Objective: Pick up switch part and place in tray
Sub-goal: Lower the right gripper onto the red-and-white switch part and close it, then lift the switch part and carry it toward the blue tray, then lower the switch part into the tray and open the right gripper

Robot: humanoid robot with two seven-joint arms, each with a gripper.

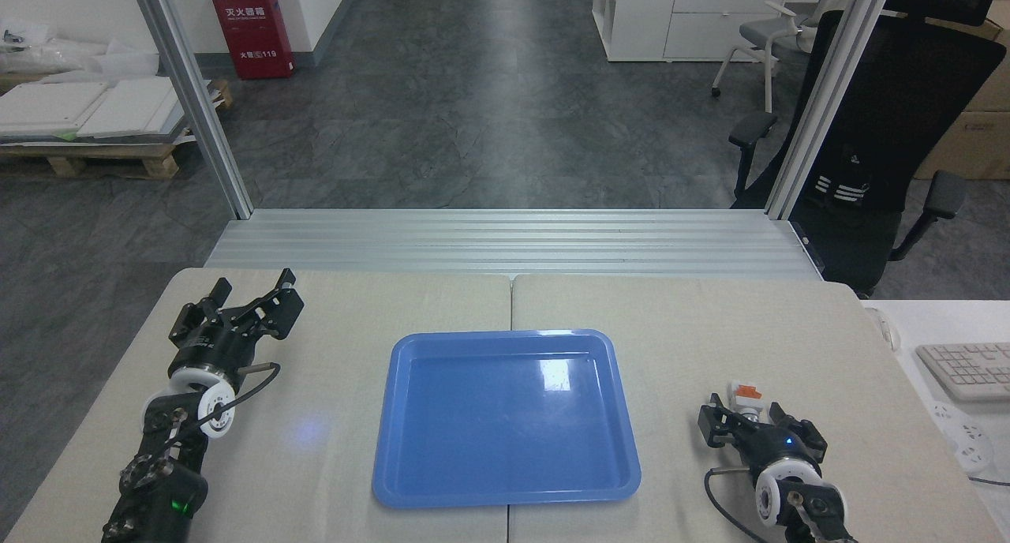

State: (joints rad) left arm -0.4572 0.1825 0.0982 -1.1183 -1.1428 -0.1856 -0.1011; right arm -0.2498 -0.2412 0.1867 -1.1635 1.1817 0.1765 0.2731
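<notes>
Head view of a beige, cloth-covered tabletop (pixel 678 314). At centre lies the large, shallow, glossy blue plastic tray (pixel 505 492) with rounded corners and a raised rim; nothing lies in it.

The switch part (pixel 745 395), a small push-button unit of which only the white-grey body and orange-red end block are visible, rests on the table to the right of the tray, well apart from its rim. Its green button end is hidden behind the right gripper (pixel 759 423), a black two-fingered claw on a white wrist ring. The claw's fingers are spread, one to each side of the switch's near end, and nothing is clamped between them; whether either finger touches the switch cannot be told.

Key relation: the switch lies directly ahead of the right claw, on its far side, with its long axis running roughly away from the viewer and so along the claw's approach line, orange end farthest. The fingers therefore stand across the narrow width of the body.

The left gripper (pixel 246 302), a like black claw, is held above the table with fingers parted and empty, to the left of the tray, much farther from the switch. The right arm is judged the one to make the grasp; pickup is not yet done.
</notes>
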